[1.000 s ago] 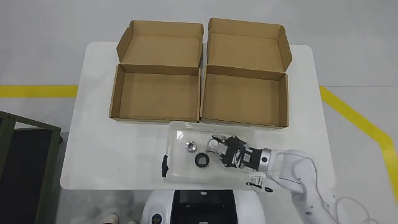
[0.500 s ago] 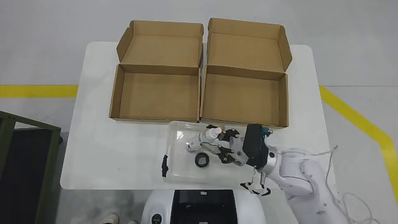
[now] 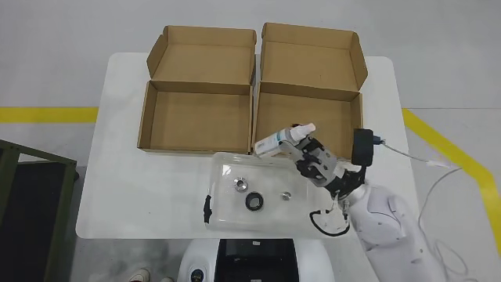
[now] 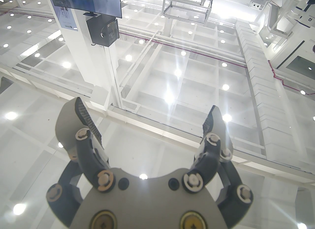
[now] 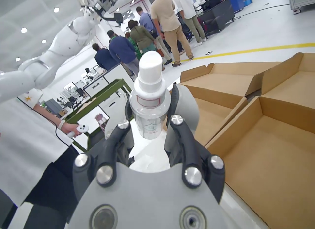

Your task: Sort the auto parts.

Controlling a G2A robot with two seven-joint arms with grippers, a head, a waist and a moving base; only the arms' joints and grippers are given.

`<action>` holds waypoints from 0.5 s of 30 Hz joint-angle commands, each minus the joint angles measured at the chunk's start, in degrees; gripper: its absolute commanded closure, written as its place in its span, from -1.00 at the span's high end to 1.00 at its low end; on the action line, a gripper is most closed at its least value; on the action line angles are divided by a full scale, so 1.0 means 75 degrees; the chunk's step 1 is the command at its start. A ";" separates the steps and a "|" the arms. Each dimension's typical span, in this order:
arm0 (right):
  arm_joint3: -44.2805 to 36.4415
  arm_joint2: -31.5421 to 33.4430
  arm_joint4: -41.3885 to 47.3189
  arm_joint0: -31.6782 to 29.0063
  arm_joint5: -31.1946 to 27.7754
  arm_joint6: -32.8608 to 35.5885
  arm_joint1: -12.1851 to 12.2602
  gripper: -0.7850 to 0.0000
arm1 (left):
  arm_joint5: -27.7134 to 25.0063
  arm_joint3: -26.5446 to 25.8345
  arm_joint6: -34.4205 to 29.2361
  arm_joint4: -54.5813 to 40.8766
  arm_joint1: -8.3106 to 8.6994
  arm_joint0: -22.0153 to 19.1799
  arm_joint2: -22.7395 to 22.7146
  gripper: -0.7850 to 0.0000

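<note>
My right gripper (image 3: pixel 301 147) (image 5: pixel 149 114) is shut on a small clear bottle with a white cap (image 3: pixel 279 139) (image 5: pixel 150 97), held in the air over the near edge of the right cardboard box (image 3: pixel 308 125) (image 5: pixel 268 146). The bottle lies nearly level, cap pointing away from the left box (image 3: pixel 196 121) (image 5: pixel 216 84). Below it, the clear plastic tray (image 3: pixel 227 204) holds a metal nut (image 3: pixel 241 183), a black ring (image 3: pixel 254 202) and a small silver part (image 3: pixel 286 197). My left gripper (image 4: pixel 150 126) is open with nothing between its fingers, pointing up at the ceiling.
Both boxes stand side by side at the back of the white table (image 3: pixel 125 180) with lids folded back. A white cable (image 3: pixel 399 153) runs from the right wrist. Bare table lies left of the tray.
My right gripper has lifted the bottle out of the tray and carried it up and back toward the right box. The nut, ring and silver part stayed in the tray.
</note>
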 commanded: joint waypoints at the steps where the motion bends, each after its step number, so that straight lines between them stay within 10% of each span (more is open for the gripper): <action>1: -0.0037 0.0041 0.0314 -0.0026 0.0059 -0.0020 -0.0001 -1.00 | 0.0000 0.0000 0.0000 0.0000 0.0000 0.0000 0.0000 1.00; 15: -0.0427 0.0099 0.2523 -0.0221 -0.0022 0.0248 -0.0004 -1.00 | 0.0000 0.0000 0.0000 0.0000 0.0000 0.0000 0.0000 1.00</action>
